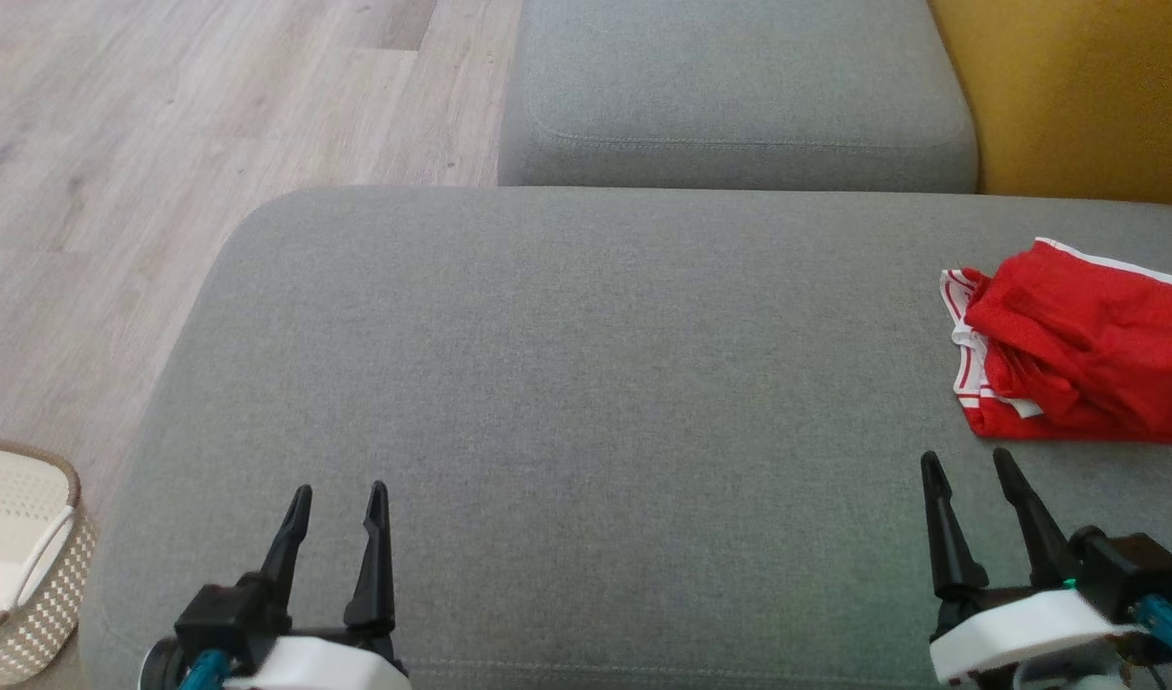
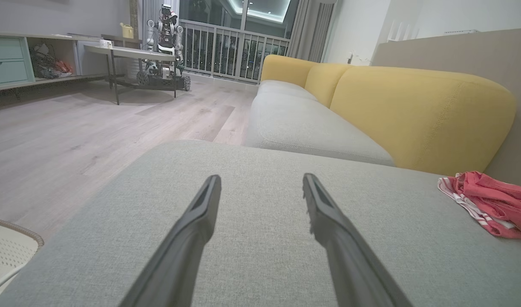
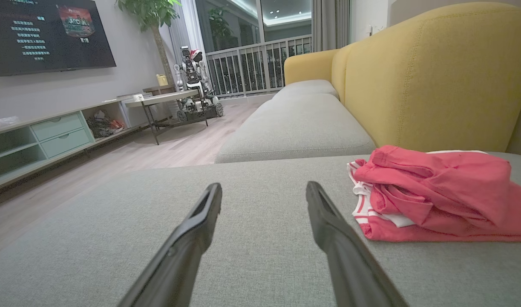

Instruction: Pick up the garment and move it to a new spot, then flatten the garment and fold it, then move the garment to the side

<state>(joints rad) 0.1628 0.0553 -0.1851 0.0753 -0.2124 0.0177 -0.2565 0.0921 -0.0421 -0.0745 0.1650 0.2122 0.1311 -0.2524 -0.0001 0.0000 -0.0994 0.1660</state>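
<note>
The garment (image 1: pixel 1084 350) is red with white trim and lies in a folded bundle at the right edge of the grey sofa cushion (image 1: pixel 586 402). It also appears at the right in the left wrist view as the garment (image 2: pixel 494 202) and close by in the right wrist view as the garment (image 3: pixel 439 192). My right gripper (image 1: pixel 969 462) stands open just in front of and left of the bundle, not touching it. Far to the left, near the cushion's front, my left gripper (image 1: pixel 338 491) is open with nothing between its fingers.
A white woven basket (image 1: pixel 15 556) stands on the wooden floor (image 1: pixel 164 144) at the lower left. A second grey seat cushion (image 1: pixel 739 91) lies beyond, with the yellow backrest (image 1: pixel 1074 86) at the upper right. Another robot (image 2: pixel 164 47) stands by a low table across the room.
</note>
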